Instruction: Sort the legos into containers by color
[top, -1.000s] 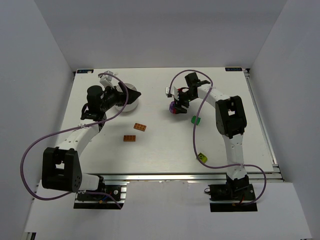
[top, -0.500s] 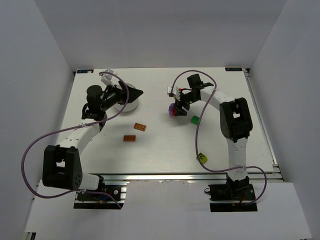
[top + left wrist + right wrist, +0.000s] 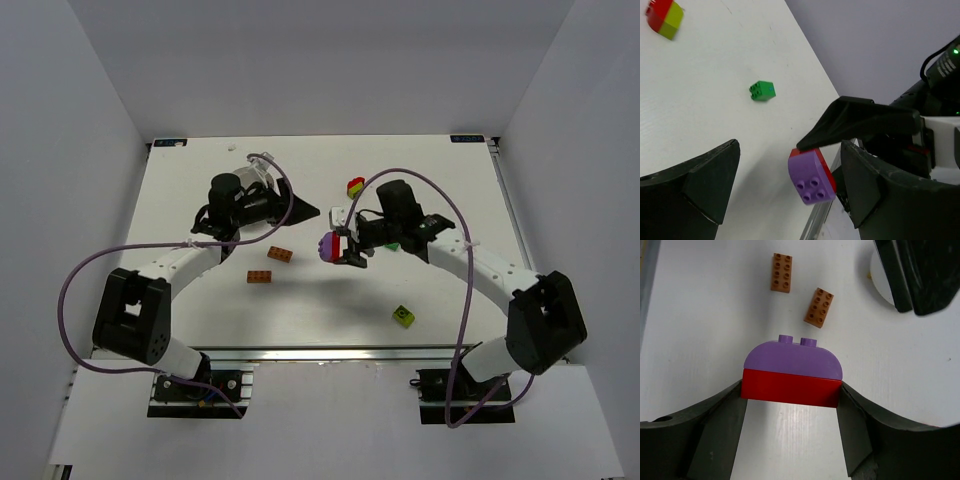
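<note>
Since the left gripper (image 3: 308, 212), fingers spread wide and empty, covers most of the white dish (image 3: 880, 285) far left, contents can't be told. Right gripper (image 3: 340, 250) clamps the purple-and-red piece (image 3: 791, 375) mid-scene. Two orange plates (image 3: 280, 254) (image 3: 260, 277) lie near-left. The green cube (image 3: 762, 91), lime-green block (image 3: 404, 315) and red-yellow-green piece (image 3: 355, 186) sit apart, rightward.
</note>
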